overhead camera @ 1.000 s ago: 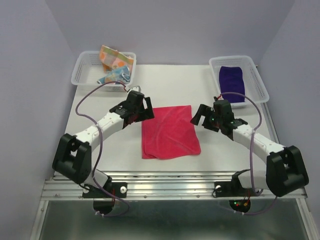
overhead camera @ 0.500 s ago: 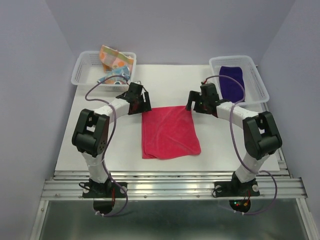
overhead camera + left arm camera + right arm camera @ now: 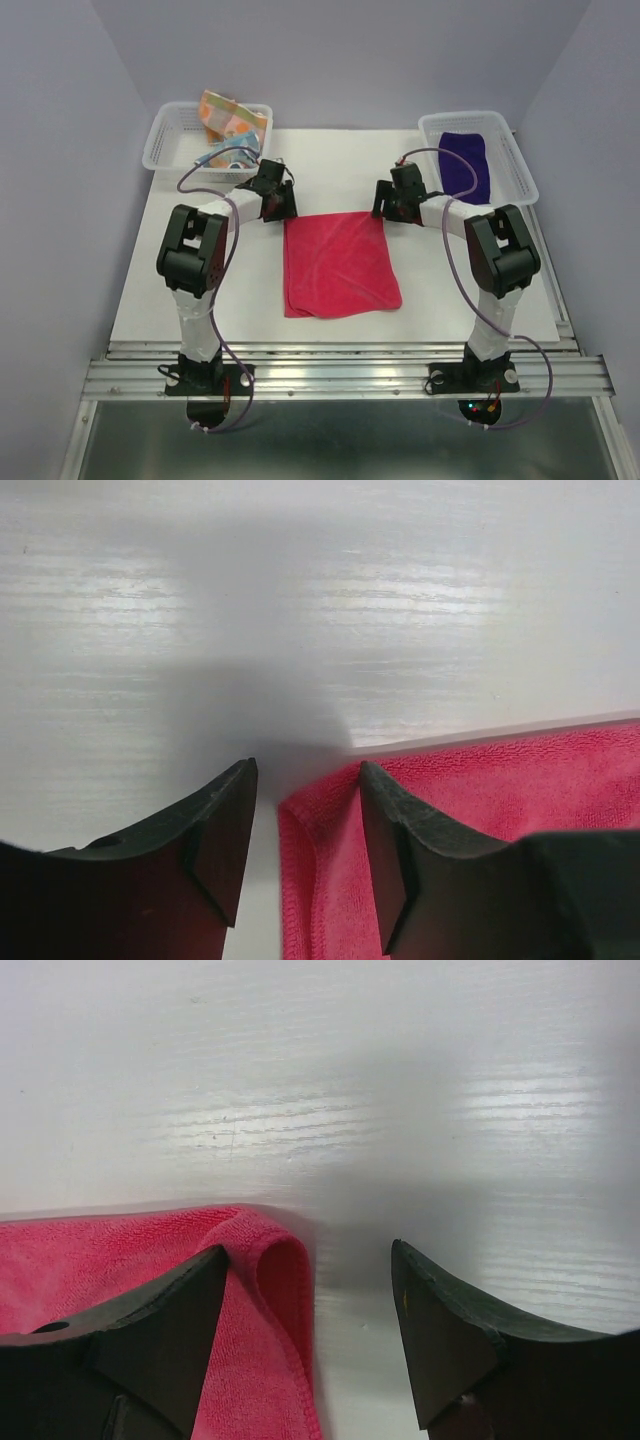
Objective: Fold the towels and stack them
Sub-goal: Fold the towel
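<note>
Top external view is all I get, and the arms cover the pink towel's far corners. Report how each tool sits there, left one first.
Observer: In the left wrist view, the left tool stands open astride the pink towel: its corner tip lies in the gap.
Operator: Give me the fingers' footing.
Observer: One finger sits over cloth, the other over bare table.
Operator: Now the right one.
Observer: The right tool is open, with the towel's rolled corner lying in the gap against one finger.
</note>
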Controlling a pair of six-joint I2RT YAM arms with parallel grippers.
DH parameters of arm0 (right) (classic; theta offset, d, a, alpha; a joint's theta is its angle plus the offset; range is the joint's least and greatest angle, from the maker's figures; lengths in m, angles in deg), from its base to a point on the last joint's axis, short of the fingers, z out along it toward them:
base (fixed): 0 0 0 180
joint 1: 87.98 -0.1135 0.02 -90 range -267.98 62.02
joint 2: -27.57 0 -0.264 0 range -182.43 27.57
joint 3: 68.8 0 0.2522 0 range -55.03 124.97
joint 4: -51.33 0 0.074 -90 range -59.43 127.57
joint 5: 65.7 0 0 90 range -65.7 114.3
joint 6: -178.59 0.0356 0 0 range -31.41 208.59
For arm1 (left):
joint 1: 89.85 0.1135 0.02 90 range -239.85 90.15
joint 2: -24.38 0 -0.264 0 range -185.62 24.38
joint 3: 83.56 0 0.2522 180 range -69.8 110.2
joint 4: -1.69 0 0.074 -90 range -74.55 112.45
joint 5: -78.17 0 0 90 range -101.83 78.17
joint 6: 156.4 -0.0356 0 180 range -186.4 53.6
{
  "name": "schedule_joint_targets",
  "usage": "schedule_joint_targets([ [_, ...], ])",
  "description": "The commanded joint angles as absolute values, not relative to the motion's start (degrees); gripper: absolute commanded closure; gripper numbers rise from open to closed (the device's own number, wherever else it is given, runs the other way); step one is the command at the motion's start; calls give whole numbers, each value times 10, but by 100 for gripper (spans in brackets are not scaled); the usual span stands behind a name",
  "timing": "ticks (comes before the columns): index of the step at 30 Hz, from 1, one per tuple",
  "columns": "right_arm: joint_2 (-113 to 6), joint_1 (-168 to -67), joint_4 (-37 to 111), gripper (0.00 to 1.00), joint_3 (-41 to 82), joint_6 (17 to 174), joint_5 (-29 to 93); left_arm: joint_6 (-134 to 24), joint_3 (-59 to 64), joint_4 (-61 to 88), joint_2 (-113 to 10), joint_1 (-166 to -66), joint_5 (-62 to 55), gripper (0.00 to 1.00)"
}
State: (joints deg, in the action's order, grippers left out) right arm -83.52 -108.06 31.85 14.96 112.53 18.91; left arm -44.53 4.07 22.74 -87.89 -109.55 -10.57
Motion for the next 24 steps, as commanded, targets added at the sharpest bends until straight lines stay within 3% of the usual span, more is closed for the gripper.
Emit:
schedule_joint_targets([
  [1,-847,-1082,334,28,176,1123,177,-457,64,227,-895,-1092,-97,52],
  [6,-852,-1082,341,33,184,1125,186,-457,58,220,-905,-1092,-75,75],
  [7,-855,-1083,340,36,186,1126,186,-457,51,216,-905,-1092,-73,85],
  [11,-863,-1082,338,40,195,1125,196,-454,37,211,-902,-1092,-66,100],
  [22,-863,-1082,346,62,184,1134,232,-463,10,188,-848,-1092,-59,100],
  [24,-859,-1082,360,73,170,1134,240,-464,1,182,-830,-1092,-52,100],
])
